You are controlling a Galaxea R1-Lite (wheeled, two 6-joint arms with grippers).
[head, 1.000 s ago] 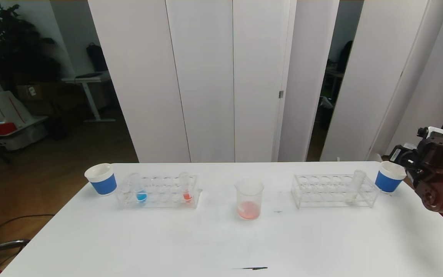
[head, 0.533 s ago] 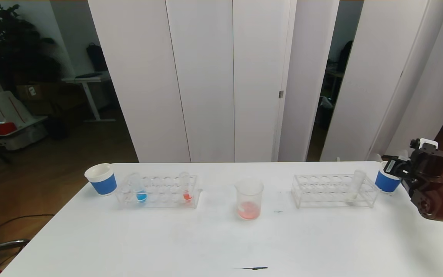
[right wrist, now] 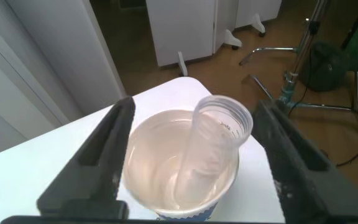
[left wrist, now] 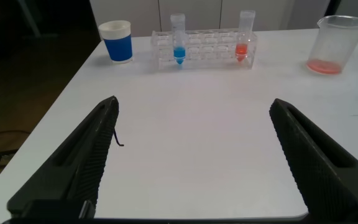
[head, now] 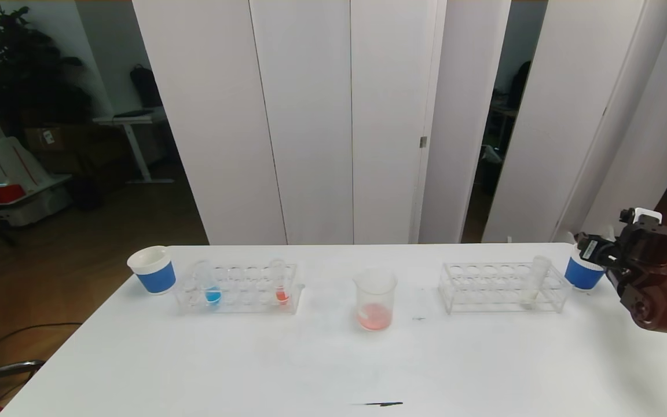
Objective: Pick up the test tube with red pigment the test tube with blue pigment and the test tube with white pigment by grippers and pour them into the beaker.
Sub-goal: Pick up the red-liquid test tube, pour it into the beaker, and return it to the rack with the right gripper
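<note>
The beaker (head: 375,298) stands mid-table with pale red liquid in its bottom. The test tube with blue pigment (head: 212,285) and a tube with red liquid (head: 279,284) stand upright in the left clear rack (head: 241,292). The test tube with white pigment (head: 536,279) stands in the right rack (head: 484,286). My right gripper (right wrist: 194,109) is open over the right blue paper cup (right wrist: 166,168). An empty clear tube (right wrist: 219,137) leans in that cup between the fingers, untouched. My left gripper (left wrist: 194,106) is open and empty above the near left of the table.
Another blue paper cup (head: 153,269) stands left of the left rack. A short dark mark (head: 381,403) lies near the table's front edge. The right cup (head: 581,275) stands close to the table's right edge. White panels stand behind the table.
My right gripper has dropped lower and shifted slightly left, over the right paper cup. The tubes, racks and beaker have not moved.
</note>
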